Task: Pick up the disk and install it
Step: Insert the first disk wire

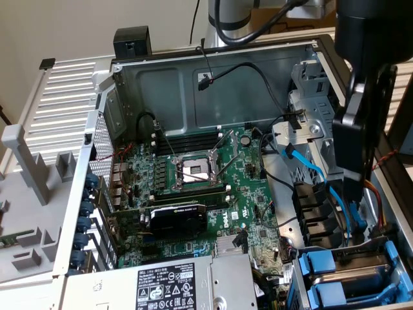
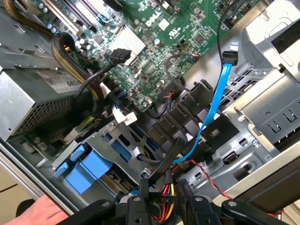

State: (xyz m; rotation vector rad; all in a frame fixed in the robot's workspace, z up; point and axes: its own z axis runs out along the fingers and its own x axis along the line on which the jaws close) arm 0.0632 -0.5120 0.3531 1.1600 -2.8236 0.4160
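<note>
Starting at the exterior view's left: the silver power-supply box [image 1: 168,284] lies along the near edge of the motherboard [image 1: 258,213], and it is not my target.

Off the motherboard's near corner, toward the exterior view's right, sits the drive cage. The disk [image 1: 321,265] is in there, its blue carrier showing in one of the slots (a second blue carrier sits just under it, so I'm reading the upper one as mine). It lies flat. I judge its long axis runs away from the motherboard, with the blue handle end facing the board.

Further right again, the end effector [image 1: 354,165] hangs over that cage, beside the motherboard's right edge and clear of the disk. I cannot tell how wide it stands. I see nothing carried in it.

To me this looks like the approach for the pick-up, with nothing gripped yet. Coming down would call for staying clear of the blue cable [image 1: 322,181], which loops between the motherboard and the cage, and for lining up with the carrier's handle end.

On the wrist view, a person's hand [image 2: 37,211] rests just outside the case wall, on the far side of the cage from the motherboard.
</note>
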